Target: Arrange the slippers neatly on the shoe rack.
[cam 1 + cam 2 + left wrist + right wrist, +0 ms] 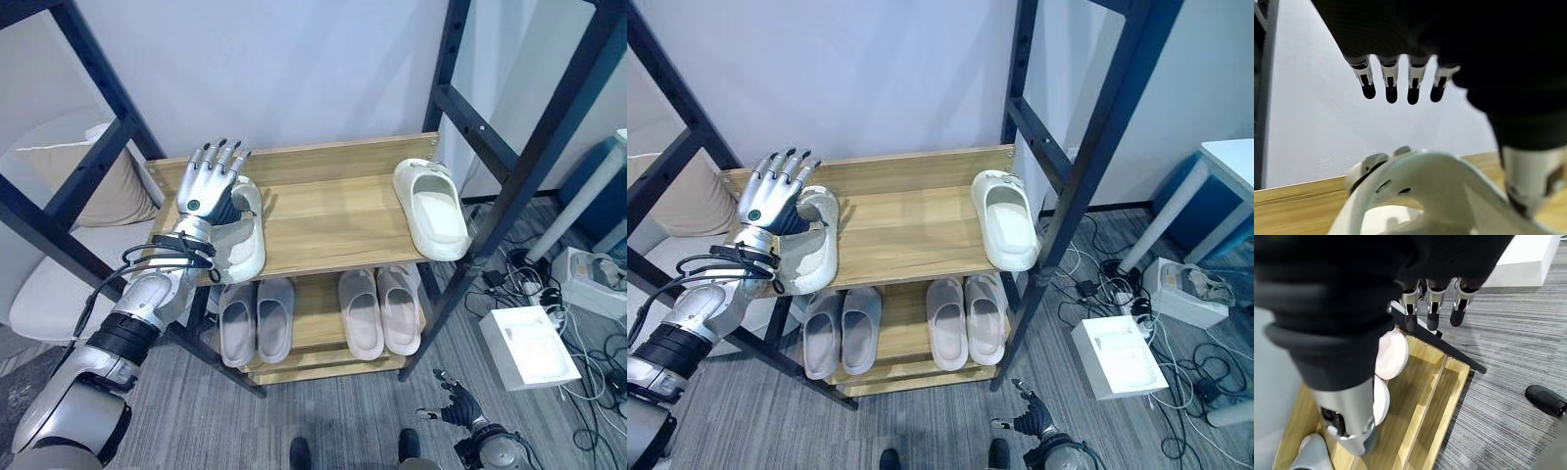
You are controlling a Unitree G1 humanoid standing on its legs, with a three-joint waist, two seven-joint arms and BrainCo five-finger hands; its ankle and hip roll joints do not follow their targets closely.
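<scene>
The wooden shoe rack (pixel 323 220) stands against a pale wall. The left hand (pixel 209 181), fingers straight, hovers over a white slipper (pixel 240 245) at the top shelf's left edge; its partner (pixel 431 208) lies far right, so pairing them remains. Two pairs (pixel 313 313) sit below.

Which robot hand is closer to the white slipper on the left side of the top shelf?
The left. The left hand is right over the white slipper at the top shelf's left end, fingers straight. The right hand hangs low by the floor, far away.
</scene>
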